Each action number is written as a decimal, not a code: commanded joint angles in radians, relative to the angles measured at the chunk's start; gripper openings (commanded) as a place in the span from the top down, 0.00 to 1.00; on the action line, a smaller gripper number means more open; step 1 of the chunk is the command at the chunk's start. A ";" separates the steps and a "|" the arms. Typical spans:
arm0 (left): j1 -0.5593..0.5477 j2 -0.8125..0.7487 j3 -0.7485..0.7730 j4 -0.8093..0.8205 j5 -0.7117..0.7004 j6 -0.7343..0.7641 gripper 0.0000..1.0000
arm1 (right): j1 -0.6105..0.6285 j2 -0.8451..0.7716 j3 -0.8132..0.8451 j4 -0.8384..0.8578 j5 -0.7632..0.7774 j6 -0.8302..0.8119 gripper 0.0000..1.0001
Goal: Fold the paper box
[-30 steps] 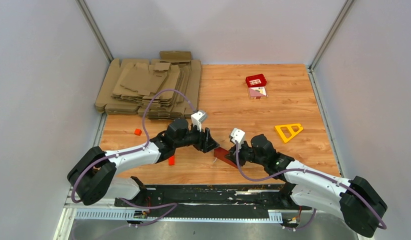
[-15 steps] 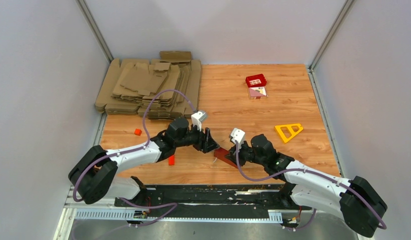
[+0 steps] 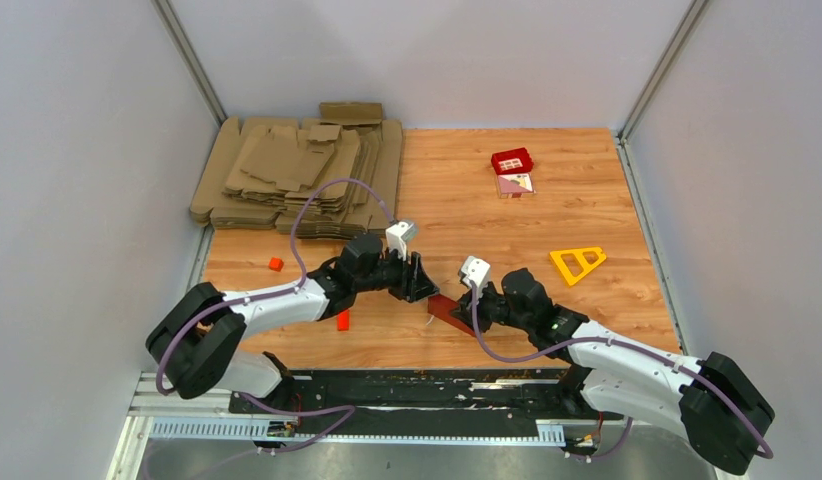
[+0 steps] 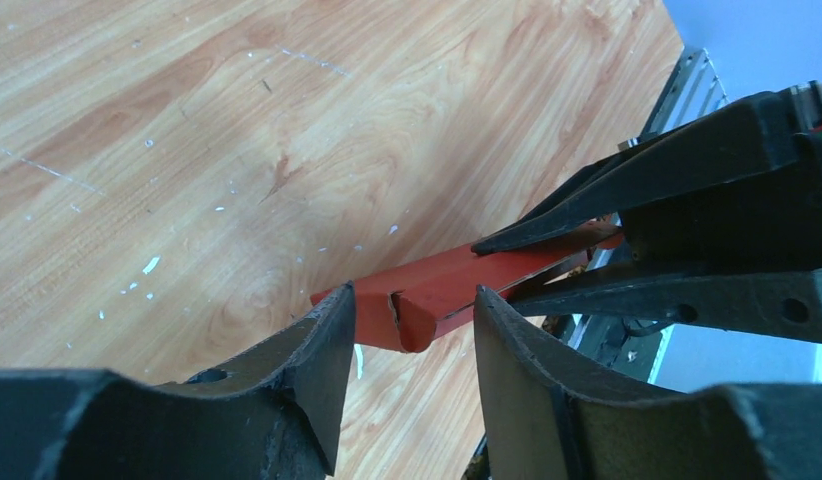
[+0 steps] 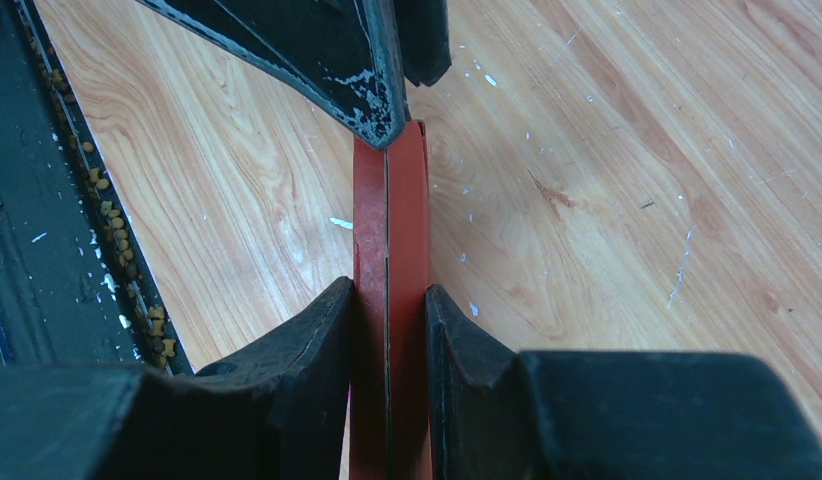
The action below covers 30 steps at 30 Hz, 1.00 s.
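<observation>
The paper box (image 3: 447,312) is a partly folded, narrow box of red card held just above the wooden table, near its front edge. My right gripper (image 3: 465,303) is shut on it; in the right wrist view both pads press the paper box (image 5: 392,250) edge-on at my right gripper (image 5: 390,295). My left gripper (image 3: 424,290) meets the box's far end from the left. In the left wrist view the jaws of my left gripper (image 4: 415,300) stand open astride the curled end of the paper box (image 4: 457,285). The left finger (image 4: 332,330) is at its corner, and a gap shows beside the right finger.
A stack of brown cardboard sheets (image 3: 297,175) fills the back left. A small red tile (image 3: 512,160) and a pale card (image 3: 515,184) lie at the back right, and a yellow triangle (image 3: 577,262) to the right. Two small orange blocks (image 3: 275,264) (image 3: 342,320) sit left. A black rail (image 3: 417,385) borders the front edge.
The left gripper's jaws have narrowed around the box's end, and the left arm has edged slightly right. The right arm and the box have not moved.
</observation>
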 commanded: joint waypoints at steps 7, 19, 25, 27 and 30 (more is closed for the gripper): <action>0.005 0.023 -0.056 0.063 -0.001 -0.025 0.57 | -0.002 0.000 0.026 0.002 0.011 0.009 0.75; 0.004 0.067 -0.113 0.136 0.002 -0.043 0.67 | -0.002 0.004 0.035 -0.002 0.021 0.010 0.67; 0.005 0.052 -0.092 0.083 -0.015 -0.021 0.65 | -0.002 -0.018 0.052 -0.033 0.021 0.002 0.58; 0.005 0.046 -0.092 0.069 -0.026 -0.012 0.65 | -0.002 -0.033 0.056 -0.044 0.022 0.000 0.52; 0.005 0.039 -0.090 0.056 -0.035 -0.005 0.64 | -0.002 -0.067 0.059 -0.061 0.025 0.006 0.43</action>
